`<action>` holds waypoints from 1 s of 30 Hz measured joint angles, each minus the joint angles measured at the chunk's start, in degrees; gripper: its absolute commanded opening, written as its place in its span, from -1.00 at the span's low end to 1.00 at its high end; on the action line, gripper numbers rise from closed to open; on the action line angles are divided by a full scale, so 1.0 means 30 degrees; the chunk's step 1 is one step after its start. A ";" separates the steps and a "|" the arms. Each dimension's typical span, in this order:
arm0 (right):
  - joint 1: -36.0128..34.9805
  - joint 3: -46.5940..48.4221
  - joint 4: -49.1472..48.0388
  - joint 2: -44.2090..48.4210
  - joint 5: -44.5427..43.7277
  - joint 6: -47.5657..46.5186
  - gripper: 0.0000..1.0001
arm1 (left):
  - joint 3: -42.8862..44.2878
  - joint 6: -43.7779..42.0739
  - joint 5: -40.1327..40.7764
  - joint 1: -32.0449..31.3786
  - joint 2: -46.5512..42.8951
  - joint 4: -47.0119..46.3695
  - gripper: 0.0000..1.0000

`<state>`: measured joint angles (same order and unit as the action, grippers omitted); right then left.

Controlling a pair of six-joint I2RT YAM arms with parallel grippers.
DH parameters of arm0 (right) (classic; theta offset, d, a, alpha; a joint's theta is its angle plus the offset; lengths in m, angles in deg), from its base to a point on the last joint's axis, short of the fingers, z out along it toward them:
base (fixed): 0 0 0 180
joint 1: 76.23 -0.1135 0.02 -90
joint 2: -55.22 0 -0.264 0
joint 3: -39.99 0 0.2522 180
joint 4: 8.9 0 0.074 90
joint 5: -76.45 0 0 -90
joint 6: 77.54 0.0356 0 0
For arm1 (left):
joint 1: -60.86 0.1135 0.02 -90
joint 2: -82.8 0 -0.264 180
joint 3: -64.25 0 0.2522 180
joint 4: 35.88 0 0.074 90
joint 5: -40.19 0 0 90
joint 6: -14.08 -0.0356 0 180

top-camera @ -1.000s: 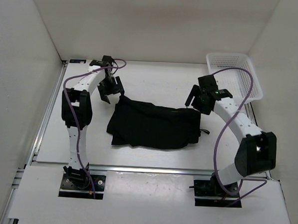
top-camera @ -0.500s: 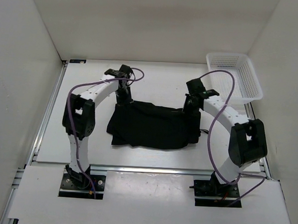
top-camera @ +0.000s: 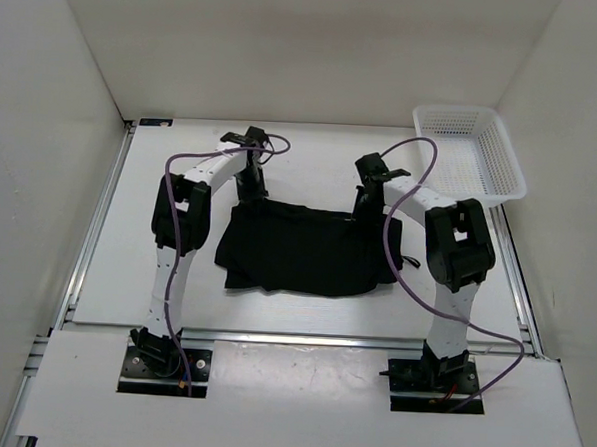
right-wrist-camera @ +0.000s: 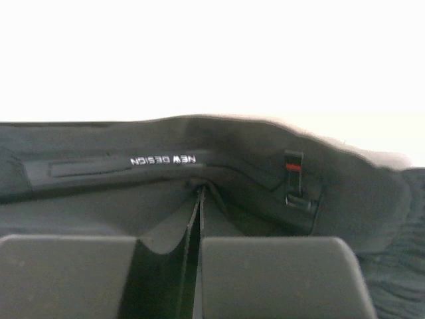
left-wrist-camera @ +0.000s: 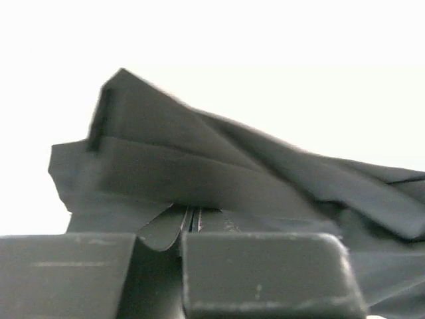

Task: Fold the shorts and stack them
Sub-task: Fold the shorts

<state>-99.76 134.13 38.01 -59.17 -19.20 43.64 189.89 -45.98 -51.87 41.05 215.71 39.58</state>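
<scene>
Since our left gripper [left-wrist-camera: 189, 229] and right gripper [right-wrist-camera: 199, 201] each clamp a far corner of the shorts [top-camera: 307, 252], we judge a fold toward us is intended. They lie spread on the table [top-camera: 156, 266].

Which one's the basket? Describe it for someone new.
Look at the white table, far right corner against the right wall. There sits the white plastic mesh basket, rectangular with flared sides. It is the only rigid, perforated thing; the black soft fabric shorts lie spread out mid-table.

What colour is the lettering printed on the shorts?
White lettering on black shorts, best in the right wrist view.
</scene>
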 measured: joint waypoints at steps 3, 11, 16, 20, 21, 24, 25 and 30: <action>0.0233 0.0138 -0.0204 -0.0015 -0.0160 0.0007 -1.00 | -0.0007 -0.0313 0.0022 0.0452 0.0015 0.0233 -0.80; 0.0270 0.0117 0.0699 0.3417 -0.0561 0.0007 0.27 | 0.0736 -0.1027 0.0044 0.0750 -0.1311 0.1625 0.00; 0.0954 -0.0597 0.0488 0.8969 -0.0954 -0.0175 0.82 | 0.0051 -0.1093 0.0058 0.0911 -0.5289 0.1698 0.34; 0.3840 -0.4459 0.0087 1.2662 0.0503 -0.0248 0.95 | -0.3599 -0.1129 -0.0036 0.1909 -0.9814 0.0882 0.34; 0.4772 -0.5697 -0.0007 1.3078 0.1137 -0.0284 0.98 | -0.4575 -0.1129 -0.0102 0.2324 -1.0666 0.0758 0.34; 0.6717 -0.8969 0.0153 1.3340 0.3075 -0.0583 1.00 | -0.6921 -0.1129 -0.0189 0.3432 -1.1846 0.0503 0.31; 0.7133 -0.9836 0.0277 1.3289 0.3759 -0.0685 1.00 | -0.7482 -0.1122 -0.0189 0.3687 -1.1868 0.0452 0.31; 0.8480 -1.1890 -0.0138 1.2866 0.6659 -0.1115 1.00 | -0.8706 -0.1122 -0.0379 0.3745 -1.1533 0.0219 0.31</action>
<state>-74.32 98.46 37.59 -20.57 0.78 40.29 163.77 -49.35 -53.01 52.28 181.11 40.23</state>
